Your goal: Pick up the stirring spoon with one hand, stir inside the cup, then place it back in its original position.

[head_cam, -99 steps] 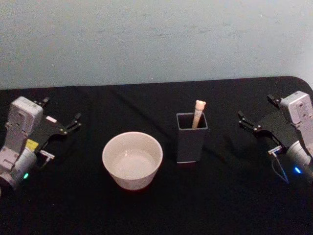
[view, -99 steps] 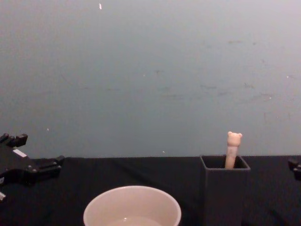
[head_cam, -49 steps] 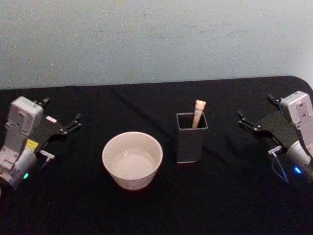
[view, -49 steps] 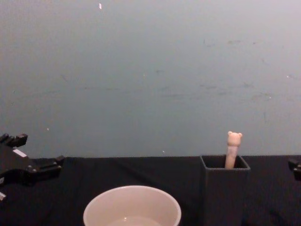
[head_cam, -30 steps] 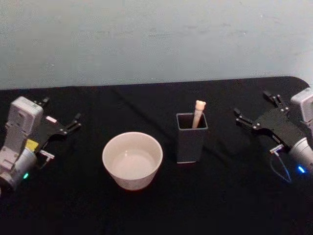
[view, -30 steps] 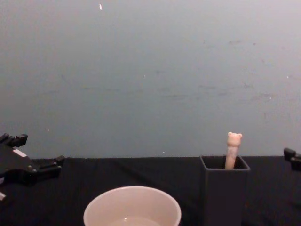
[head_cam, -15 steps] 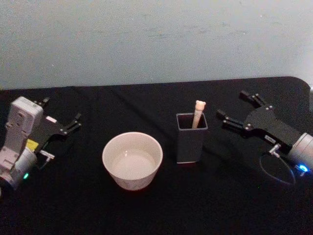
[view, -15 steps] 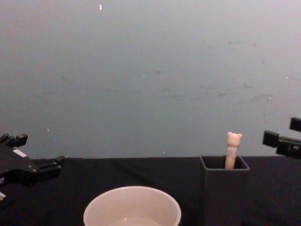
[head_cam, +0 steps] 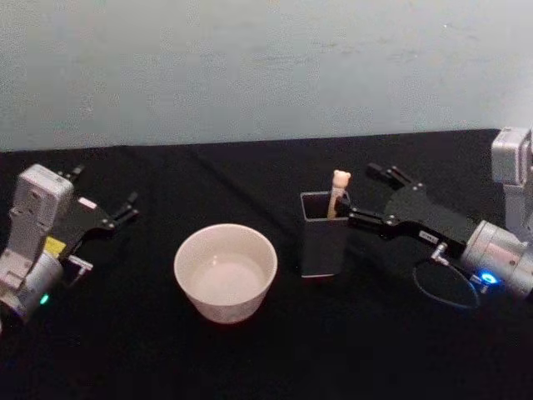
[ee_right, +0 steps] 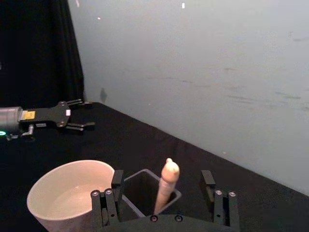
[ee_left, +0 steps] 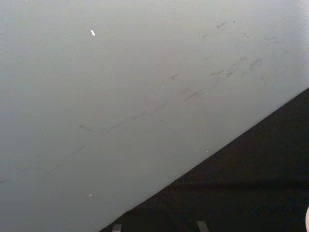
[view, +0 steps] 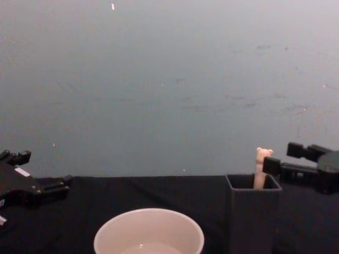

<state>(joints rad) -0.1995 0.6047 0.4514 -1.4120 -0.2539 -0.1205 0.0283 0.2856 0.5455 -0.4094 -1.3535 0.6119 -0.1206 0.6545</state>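
Stirring spoon (head_cam: 337, 190) stands in the holder (head_cam: 323, 246) beside cup (head_cam: 218, 310); right gripper (head_cam: 362, 193) spread near it, left gripper (head_cam: 104, 187) spread, parked.

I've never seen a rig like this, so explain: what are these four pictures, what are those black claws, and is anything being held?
This is a two-armed robot at a black table. One picture looks down from its head, one across from its chest, two from cameras on its wrists. The claws are its grippers. The left gripper rests open at the left, idle. The right gripper, open, reaches toward the bear-topped stirring spoon, which stands in the dark grey holder. A cream cup sits left of the holder. Nothing is held yet.
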